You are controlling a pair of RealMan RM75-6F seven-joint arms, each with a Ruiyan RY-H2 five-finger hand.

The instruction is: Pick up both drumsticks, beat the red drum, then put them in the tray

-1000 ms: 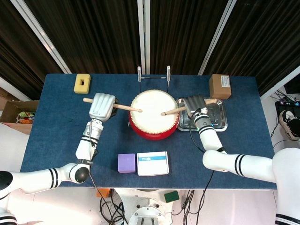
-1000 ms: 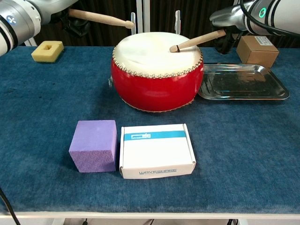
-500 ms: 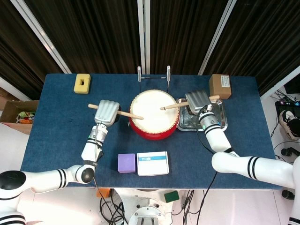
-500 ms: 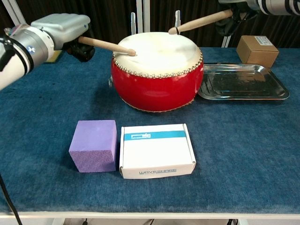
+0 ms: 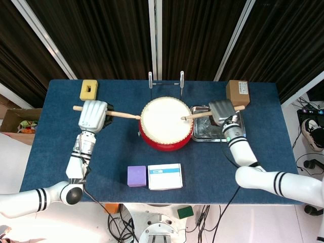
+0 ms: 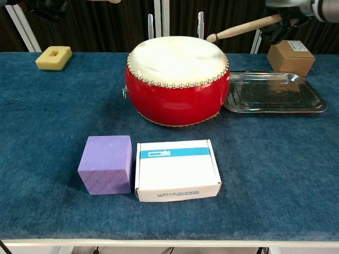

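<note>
I hold one light wooden drumstick in the left hand, fingers clamped around the shaft; its tip points toward the round red drum with the cream skin and sits at the drum's left edge, and the butt end projects out the far side of the fingers

I hold the second wooden drumstick in the right hand, fingers wrapped around the shaft; in the chest view its rounded tip is raised clear above the right rim of the drum skin

The shiny rectangular metal tray lies directly beneath the right hand, touching or just beside the drum; I cannot tell which

Behind the right fingers stands a brown cardboard box

Beyond the left fingers lies a yellow sponge block
</note>
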